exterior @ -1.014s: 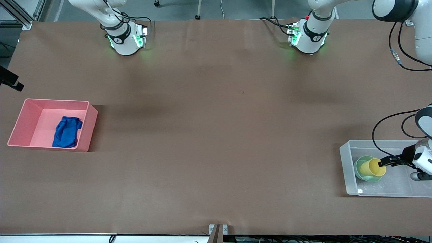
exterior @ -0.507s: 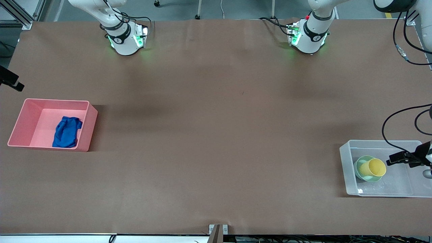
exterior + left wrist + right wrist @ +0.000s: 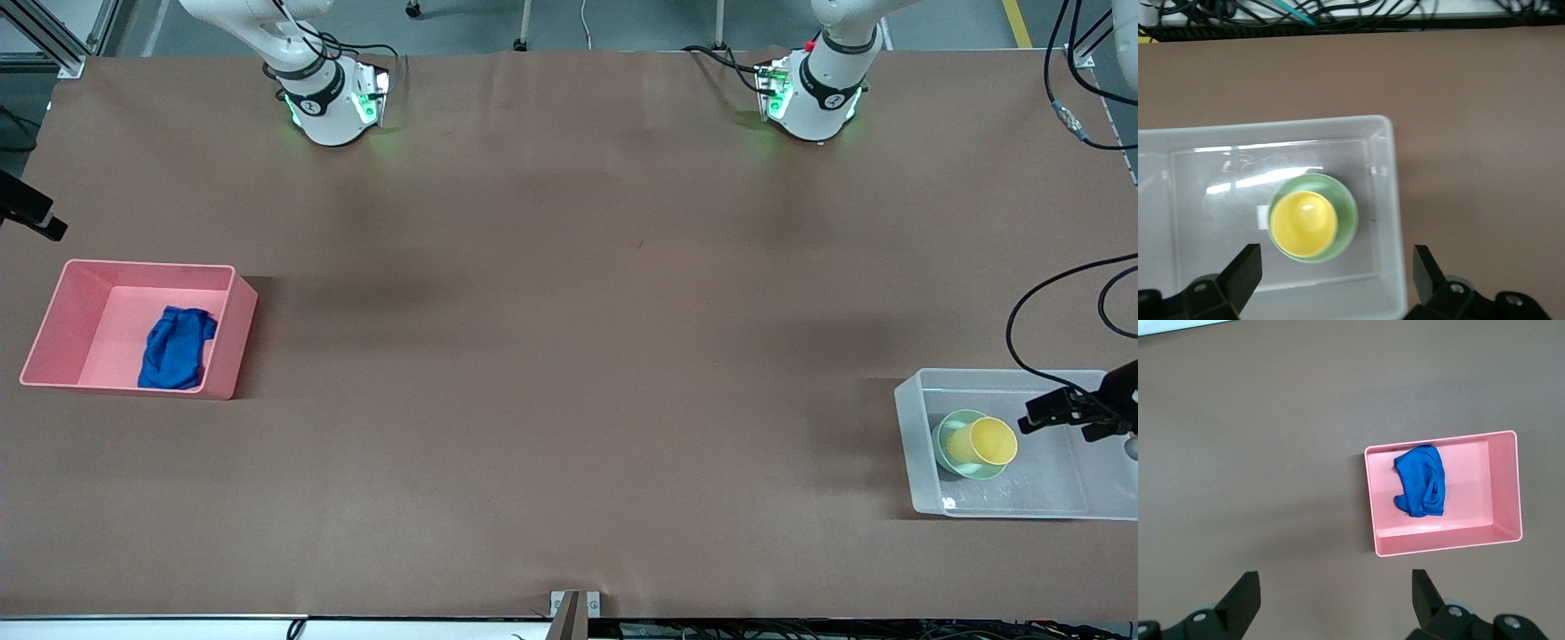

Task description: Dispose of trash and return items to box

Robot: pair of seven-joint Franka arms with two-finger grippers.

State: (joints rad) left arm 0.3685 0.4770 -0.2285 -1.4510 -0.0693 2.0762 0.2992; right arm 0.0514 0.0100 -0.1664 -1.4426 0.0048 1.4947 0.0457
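The yellow cup (image 3: 985, 442) stands inside the mint-green bowl (image 3: 942, 437), and both are in the clear tub (image 3: 907, 444) at the left arm's end of the table. My left gripper (image 3: 1036, 416) is open and empty above the tub, apart from the cup. Its wrist view shows the cup (image 3: 1304, 223), the bowl (image 3: 1346, 213) and the tub (image 3: 1391, 173) between the open left gripper (image 3: 1338, 263). The blue cloth (image 3: 176, 348) lies in the pink bin (image 3: 227, 347). My right gripper (image 3: 1335, 587) is open and empty, high over bare table beside the bin (image 3: 1438, 543) and cloth (image 3: 1421, 480).
The brown table (image 3: 569, 356) spreads between bin and tub. A black part (image 3: 27, 213) juts in at the right arm's end, farther from the camera than the pink bin. Cables (image 3: 1049, 320) hang over the tub. A white label (image 3: 1262, 217) is on the tub's base.
My left gripper has let go of the yellow cup's rim and drawn back toward the left arm's end of the table. The cup now rests in the bowl. The right side has not changed.
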